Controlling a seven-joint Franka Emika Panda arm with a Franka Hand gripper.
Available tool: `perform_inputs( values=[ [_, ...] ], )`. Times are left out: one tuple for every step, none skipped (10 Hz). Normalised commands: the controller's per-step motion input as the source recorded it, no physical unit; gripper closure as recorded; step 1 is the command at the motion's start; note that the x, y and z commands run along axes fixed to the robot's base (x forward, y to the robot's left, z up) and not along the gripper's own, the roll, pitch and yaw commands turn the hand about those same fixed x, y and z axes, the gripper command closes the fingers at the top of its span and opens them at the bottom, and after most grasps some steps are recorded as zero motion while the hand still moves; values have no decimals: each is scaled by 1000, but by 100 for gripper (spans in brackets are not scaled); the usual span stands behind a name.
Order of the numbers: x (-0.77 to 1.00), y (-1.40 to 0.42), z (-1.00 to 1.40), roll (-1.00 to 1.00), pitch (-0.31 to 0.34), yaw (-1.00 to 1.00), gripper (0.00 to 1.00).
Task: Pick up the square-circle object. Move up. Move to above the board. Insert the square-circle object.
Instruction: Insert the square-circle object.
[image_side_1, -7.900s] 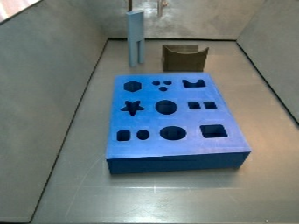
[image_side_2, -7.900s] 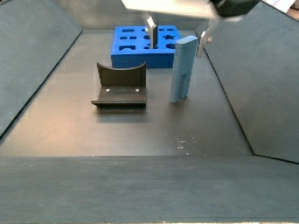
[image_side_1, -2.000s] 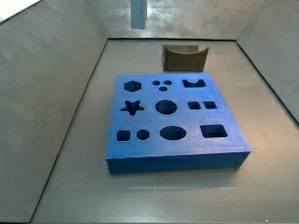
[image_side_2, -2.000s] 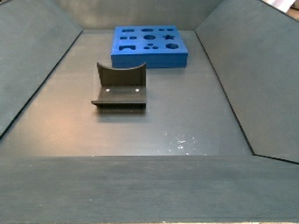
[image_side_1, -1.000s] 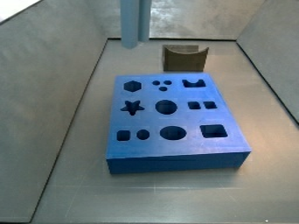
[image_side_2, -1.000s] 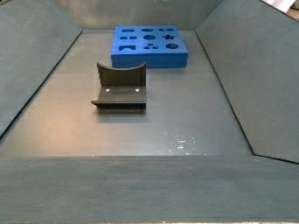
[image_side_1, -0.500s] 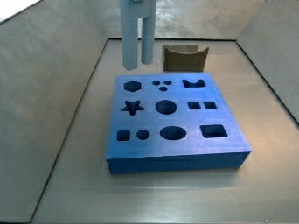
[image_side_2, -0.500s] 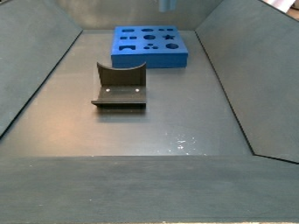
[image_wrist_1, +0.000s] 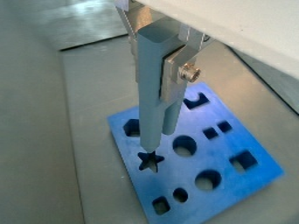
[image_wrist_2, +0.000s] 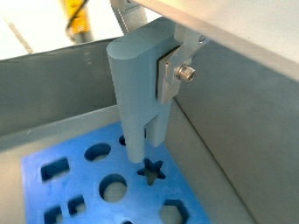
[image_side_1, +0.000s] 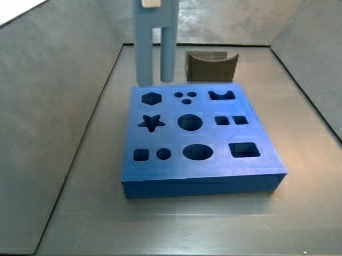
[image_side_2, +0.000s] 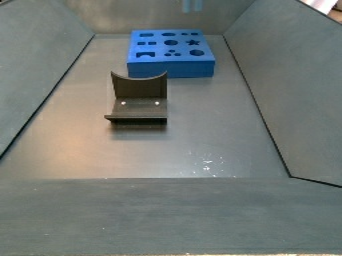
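The gripper (image_wrist_1: 160, 63) is shut on the upper part of the square-circle object (image_wrist_1: 149, 105), a tall light grey-blue post with two prongs pointing down. One silver finger (image_wrist_1: 176, 66) presses its side; it also shows in a wrist view (image_wrist_2: 173, 72). The post (image_wrist_2: 139, 87) hangs upright above the bright-blue board (image_wrist_1: 233, 179), its prong ends over the area near the star cut-out (image_wrist_2: 152, 171). In a side view the post (image_side_1: 151, 45) hangs over the far left edge of the board (image_side_1: 201, 170), apart from it. The gripper (image_side_1: 151, 3) is mostly cut off there. Most of the post (image_side_2: 195, 5) shows above the board (image_side_2: 171, 66).
The fixture, a dark brown notched bracket, stands on the floor beyond the board (image_side_1: 210, 66) and shows nearer the camera in a side view (image_side_2: 136, 98). Grey sloping walls enclose the floor on all sides.
The held post has gone up and its prong ends now hang higher, nearer the board's far left edge.
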Motion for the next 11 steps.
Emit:
perform_inputs(
  values=[
    [0,-180,-160,-89,-136,-911,100],
    [0,-220,-189,-87,-163,-877,100],
    [0,-271,-240,-87,-201,-831,100],
    [-29,-351,-303,-81,-236,-760,100],
    [-40,-480,-349,-69,-251,-649,100],
    [-57,-551,-397,-56,-266,-591,100],
    [-49,-620,-397,-51,-247,-526,100],
    [0,-374,0,-7,-57,-51,100],
    [-57,0,0,0,0,83,100],
    [-134,174,-306,51,0,74,100],
    [-354,149,-671,41,-90,340,100]
  ],
)
